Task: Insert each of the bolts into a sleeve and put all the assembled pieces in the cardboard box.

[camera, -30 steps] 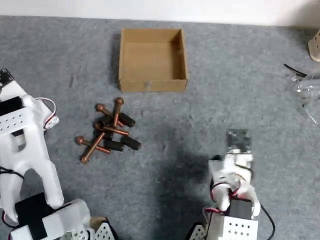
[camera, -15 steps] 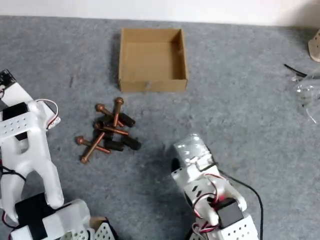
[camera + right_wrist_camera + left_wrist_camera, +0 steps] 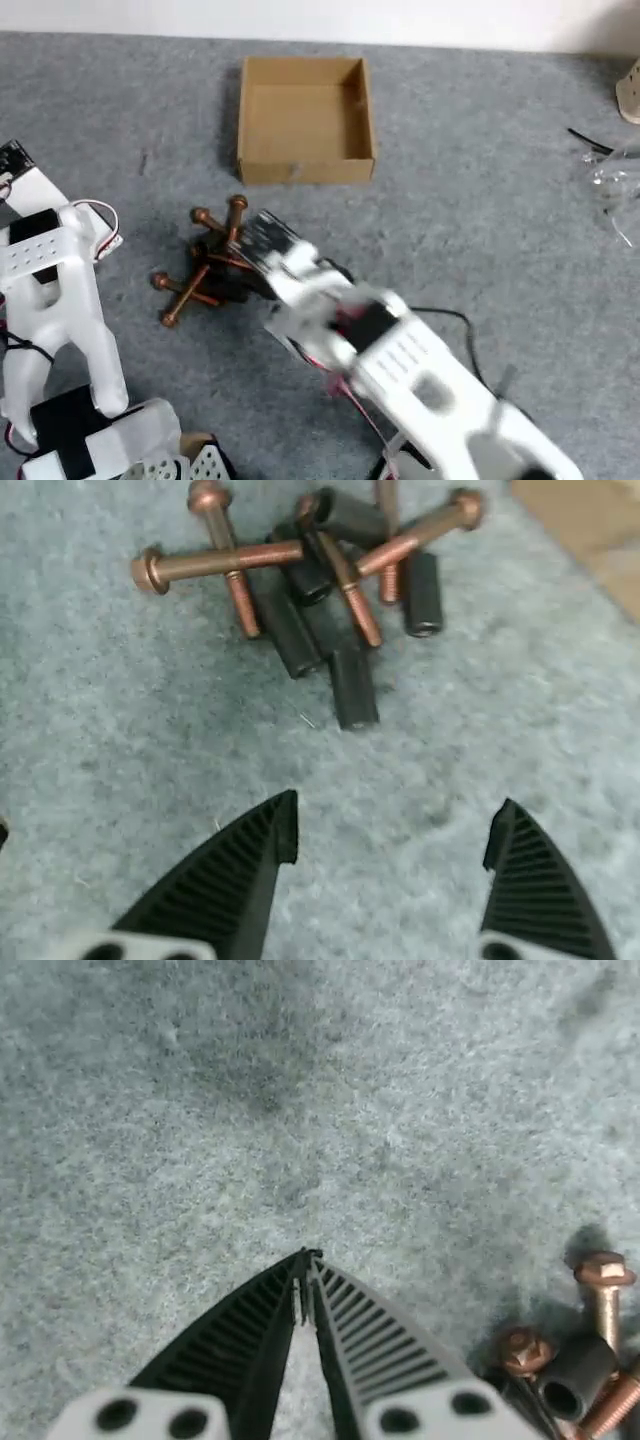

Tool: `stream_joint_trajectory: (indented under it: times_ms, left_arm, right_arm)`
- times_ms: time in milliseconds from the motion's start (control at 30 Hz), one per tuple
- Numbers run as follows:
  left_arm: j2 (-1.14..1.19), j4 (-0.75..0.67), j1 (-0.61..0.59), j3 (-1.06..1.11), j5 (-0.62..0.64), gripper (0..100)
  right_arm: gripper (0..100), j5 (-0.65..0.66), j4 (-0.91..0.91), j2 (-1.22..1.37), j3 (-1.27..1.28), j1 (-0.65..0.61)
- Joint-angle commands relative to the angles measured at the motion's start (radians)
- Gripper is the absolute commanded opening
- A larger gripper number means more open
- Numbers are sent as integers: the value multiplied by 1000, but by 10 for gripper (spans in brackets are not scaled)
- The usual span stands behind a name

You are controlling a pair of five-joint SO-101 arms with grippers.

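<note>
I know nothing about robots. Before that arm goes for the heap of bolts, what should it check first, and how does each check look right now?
1. Right gripper open, ready to grab: ok.
2. Bolts lying apart for an easy single pick: not ok, they cross one another.
3. Nearest sleeve has an end jutting free: ok.
4. Left gripper out of the right gripper's path: ok.
5. Cardboard box open and empty: ok.
</note>
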Motion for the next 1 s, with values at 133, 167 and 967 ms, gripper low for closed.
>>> stream_joint_trajectory:
  times_ms: [133,167,967]
  left_arm:
    - [-4,-14,1,-7,6,8]
    - [-4,-14,-1,-7,6,8]
    - [-4,-14,-8,-7,6,8]
  right_arm:
    - [286,12,-30,453,-363,-15]
    - [286,12,-30,493,-389,-15]
    - [286,81,-31,989,-659,-8]
